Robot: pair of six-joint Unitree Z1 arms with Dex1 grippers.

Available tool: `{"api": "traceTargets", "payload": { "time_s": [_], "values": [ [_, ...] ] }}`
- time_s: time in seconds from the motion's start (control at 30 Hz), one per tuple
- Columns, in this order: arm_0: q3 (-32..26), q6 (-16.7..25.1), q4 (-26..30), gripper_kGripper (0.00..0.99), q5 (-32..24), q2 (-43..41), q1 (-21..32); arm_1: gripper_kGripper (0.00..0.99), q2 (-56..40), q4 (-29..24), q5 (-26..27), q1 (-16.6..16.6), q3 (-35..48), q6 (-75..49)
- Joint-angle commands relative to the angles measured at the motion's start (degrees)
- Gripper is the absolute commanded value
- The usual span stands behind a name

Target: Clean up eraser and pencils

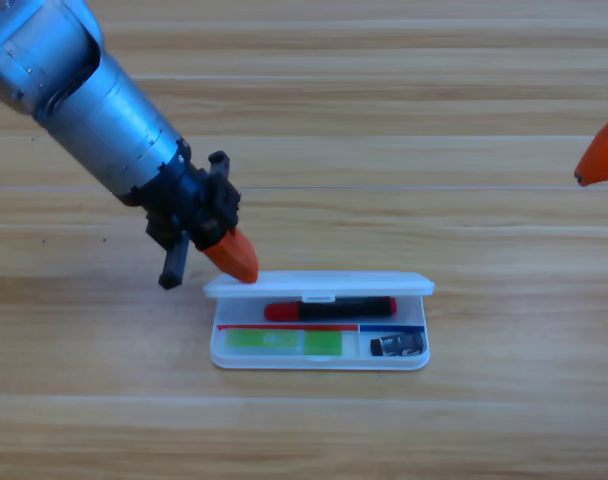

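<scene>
A white case [420, 358] lies open at the table's front middle, its lid [319, 284] raised along the far side. Inside, the black pencil with the red end [332, 309] lies along the back, the light green pencil [283, 342] fills the front left compartment, and the small black eraser [398, 345] sits in the front right compartment. My left gripper [236, 258] comes in from the upper left, its orange tip touching the lid's left end. The right gripper [601, 155] waits at the right edge, only its orange tip showing.
The grey left arm [94, 100] slants across the upper left of the wooden table [384, 120]. Nothing else lies on the wood around the case.
</scene>
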Motion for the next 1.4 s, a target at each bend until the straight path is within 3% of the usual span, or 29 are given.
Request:
{"api": "traceTargets", "payload": {
  "time_s": [0.03, 0.7, 1.4],
  "values": [
    [3.5, -0.6, -2.3, 0.0, 1.3, 0.0, -2.0, 0.937, 1.6, -0.8, 1.2, 2.4, 1.5, 0.4],
    [9.5, -0.3, -11.9, 0.0, 3.8, 5.2, -4.1, 0.937, 2.0, -0.8, 1.6, 3.0, 2.0, 0.4],
    [11.3, -0.7, -15.5, 0.0, 4.6, 7.9, -5.1, 0.939, 2.2, -0.8, 1.6, 3.5, 2.1, 0.4]
  ]
}}
